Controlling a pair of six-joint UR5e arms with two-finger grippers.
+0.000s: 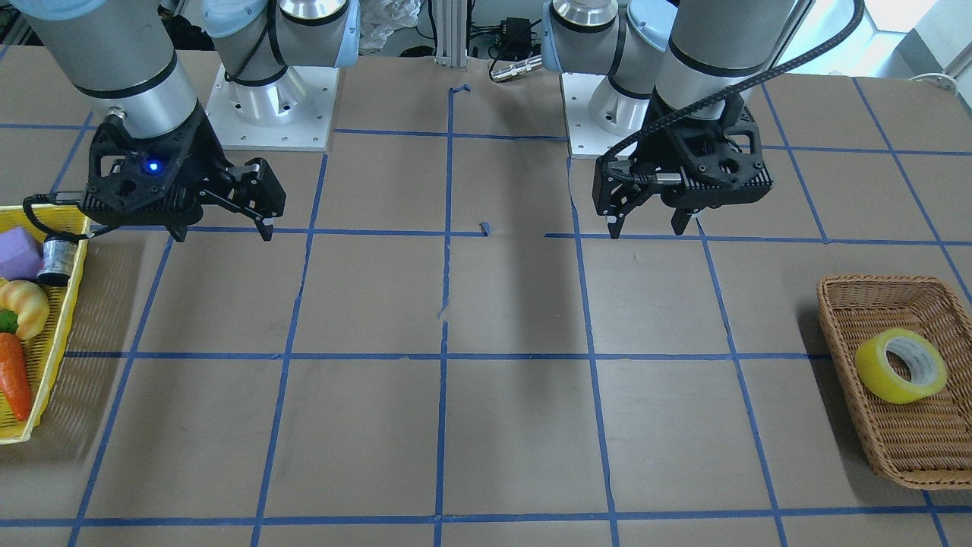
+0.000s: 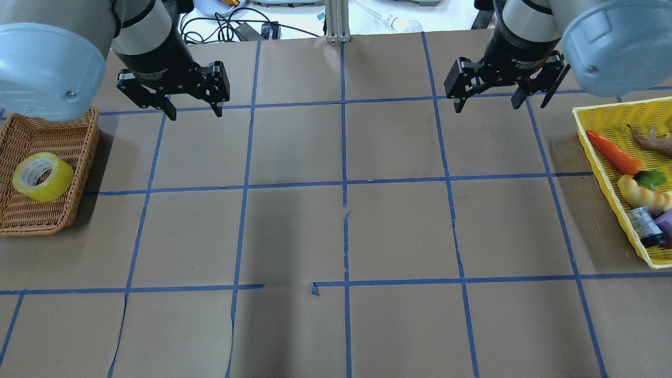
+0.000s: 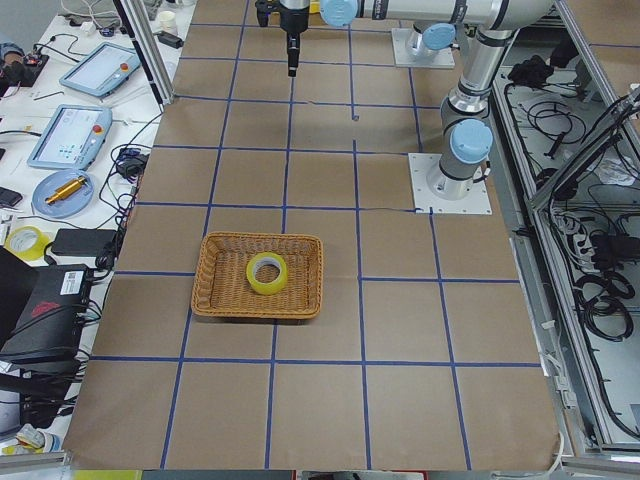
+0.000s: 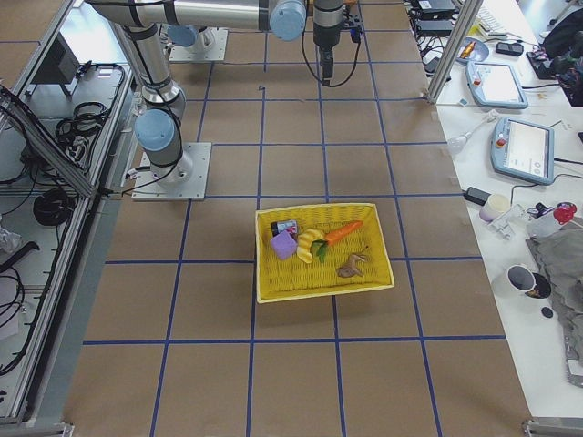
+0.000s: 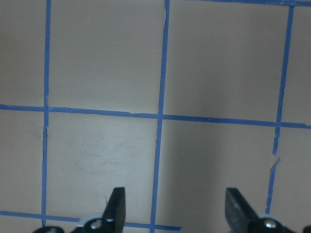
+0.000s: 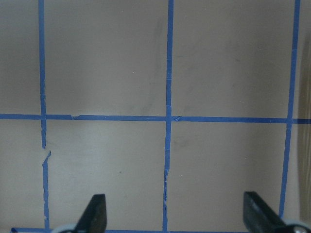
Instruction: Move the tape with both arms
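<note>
The yellow tape roll [image 1: 901,365] lies flat in a brown wicker basket [image 1: 835,290] at the table's end on my left side. It also shows in the overhead view [image 2: 43,177] and in the exterior left view [image 3: 267,273]. My left gripper [image 2: 194,113] is open and empty. It hangs above the table, well apart from the tape, and also shows in the front view [image 1: 645,229] and in its wrist view [image 5: 176,208]. My right gripper [image 2: 499,105] is open and empty above the table on the other side [image 1: 222,234] [image 6: 175,213].
A yellow mesh basket [image 2: 604,157] stands at the table's right end with a toy carrot [image 2: 611,152], a croissant [image 2: 643,193], a purple block and a small bottle in it. Blue tape lines grid the brown table top between the two baskets.
</note>
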